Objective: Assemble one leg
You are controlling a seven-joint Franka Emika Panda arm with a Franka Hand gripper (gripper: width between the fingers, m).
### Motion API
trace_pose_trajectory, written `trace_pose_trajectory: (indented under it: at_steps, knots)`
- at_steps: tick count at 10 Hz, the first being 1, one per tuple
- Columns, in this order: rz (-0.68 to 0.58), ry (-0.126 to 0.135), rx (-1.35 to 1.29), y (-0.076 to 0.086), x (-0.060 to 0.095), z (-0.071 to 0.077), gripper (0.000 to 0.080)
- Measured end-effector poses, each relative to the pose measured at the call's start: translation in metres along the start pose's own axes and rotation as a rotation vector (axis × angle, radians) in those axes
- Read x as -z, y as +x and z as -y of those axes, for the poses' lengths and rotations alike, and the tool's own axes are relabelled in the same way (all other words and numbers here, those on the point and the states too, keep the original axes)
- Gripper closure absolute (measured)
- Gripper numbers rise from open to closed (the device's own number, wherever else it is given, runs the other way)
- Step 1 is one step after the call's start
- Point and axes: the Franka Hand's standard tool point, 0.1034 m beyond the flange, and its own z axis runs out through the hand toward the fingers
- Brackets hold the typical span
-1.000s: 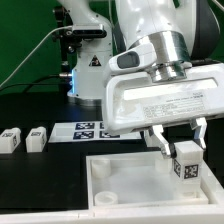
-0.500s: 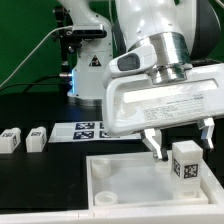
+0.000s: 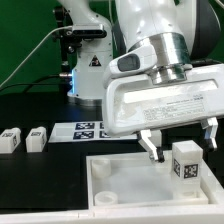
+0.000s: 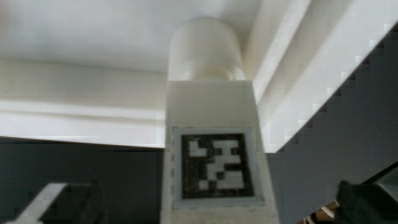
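We are seeing the end effector (image 3: pixel 183 148) spread apart, straddling the upright leg (image 3: pixel 183 163) on the tabletop (image 3: pixel 120 183). A spare leg (image 3: pixel 10 139) and a second spare (image 3: pixel 37 137) are sitting on the desk (image 3: pixel 40 108), at the exterior view's left.

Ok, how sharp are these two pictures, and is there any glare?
Wrist view: soft throughout; the leg fills the middle, its tag blurred but readable, its white top washing into the bright tabletop. Exterior view: sharper, evenly lit, no strong glare.
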Motion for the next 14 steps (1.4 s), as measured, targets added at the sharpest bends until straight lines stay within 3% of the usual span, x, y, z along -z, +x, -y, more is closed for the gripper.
trace_pose_trajectory:
  at_steps: [3,6,8,9,10,12,14]
  knots:
    - [0.001,0.000,0.000,0.000,0.000,0.000,0.0150]
    - [0.106,0.033,-0.004,0.013,0.024,0.004,0.0150]
    - [0.137,0.040,-0.007,0.014,0.026,0.004,0.0150]
    - [0.273,0.080,-0.024,0.010,0.027,0.010,0.0150]
    - [0.365,0.098,-0.028,0.013,0.028,0.012,0.0150]
    - [0.559,0.089,-0.021,0.002,0.026,0.013,0.0150]
    - [0.645,0.102,0.015,-0.001,0.019,0.007,0.0150]
